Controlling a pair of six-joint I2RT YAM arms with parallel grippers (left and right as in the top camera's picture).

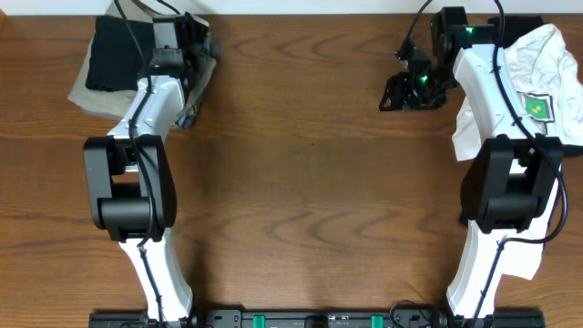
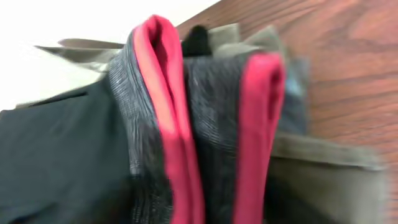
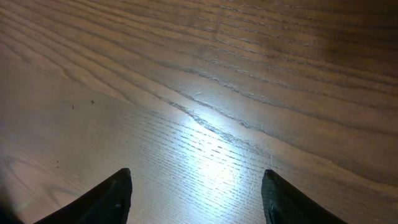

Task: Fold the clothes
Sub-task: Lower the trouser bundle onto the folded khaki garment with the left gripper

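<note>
Right pincer [image 3: 196,173] gapes empty (left pincer [image 1: 171,44] at black trousers [image 2: 56,162]: grip indiscernible).

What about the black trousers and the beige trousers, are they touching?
Touching. The overhead view shows the black trousers lying folded right on top of the beige trousers.

Right end effector [image 3: 196,199], dark fingers spread wide, above the brown wood-grain tabletop [image 3: 236,74]; glare just ahead.

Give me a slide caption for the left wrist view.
Bunched black trousers, grey waistband edged in red, lying over khaki fabric.
</note>
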